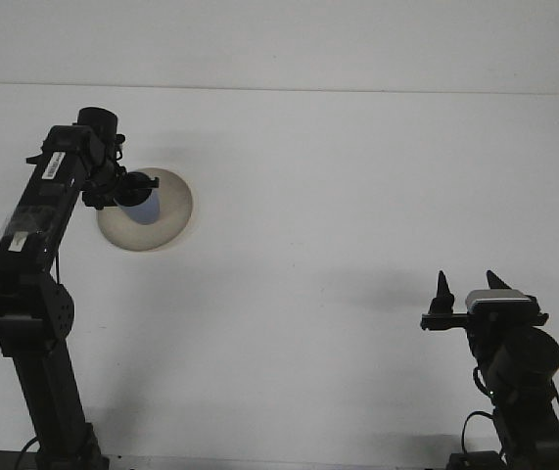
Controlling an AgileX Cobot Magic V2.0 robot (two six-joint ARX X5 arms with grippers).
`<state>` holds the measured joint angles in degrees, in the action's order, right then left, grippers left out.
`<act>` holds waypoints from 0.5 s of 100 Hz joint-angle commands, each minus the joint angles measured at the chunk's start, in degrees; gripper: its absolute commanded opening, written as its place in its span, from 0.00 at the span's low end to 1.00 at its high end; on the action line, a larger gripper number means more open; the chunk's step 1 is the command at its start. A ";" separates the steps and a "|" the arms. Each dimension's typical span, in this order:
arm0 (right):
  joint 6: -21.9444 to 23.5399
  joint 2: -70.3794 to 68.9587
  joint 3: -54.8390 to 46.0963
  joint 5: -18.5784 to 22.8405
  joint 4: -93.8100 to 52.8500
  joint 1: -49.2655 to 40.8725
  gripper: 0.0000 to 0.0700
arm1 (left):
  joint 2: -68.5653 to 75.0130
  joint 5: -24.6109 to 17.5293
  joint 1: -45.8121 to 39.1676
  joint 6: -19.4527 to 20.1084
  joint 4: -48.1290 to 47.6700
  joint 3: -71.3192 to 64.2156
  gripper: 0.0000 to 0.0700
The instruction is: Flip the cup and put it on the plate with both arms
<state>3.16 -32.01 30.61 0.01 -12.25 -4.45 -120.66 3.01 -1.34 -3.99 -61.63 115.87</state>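
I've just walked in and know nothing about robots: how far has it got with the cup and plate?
Nearly finished, it seems. The blue cup already sits over the plate, with the left gripper at it; whether it has let go is unclear. The right gripper waits open, holding nothing. Left: releasing.
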 commanded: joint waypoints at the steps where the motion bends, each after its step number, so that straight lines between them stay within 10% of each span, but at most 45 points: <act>1: -0.63 -0.20 0.66 -0.04 0.63 -0.09 0.76 | -1.53 -0.04 -0.31 -0.15 0.04 1.53 0.39; 50: -0.63 -0.20 0.66 -0.07 0.61 -0.09 0.76 | -1.51 -1.99 -1.79 -0.98 -5.90 9.49 0.50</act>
<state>3.16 -32.01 30.61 0.01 -12.25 -4.45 -120.79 1.19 -2.96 -4.16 -66.04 122.23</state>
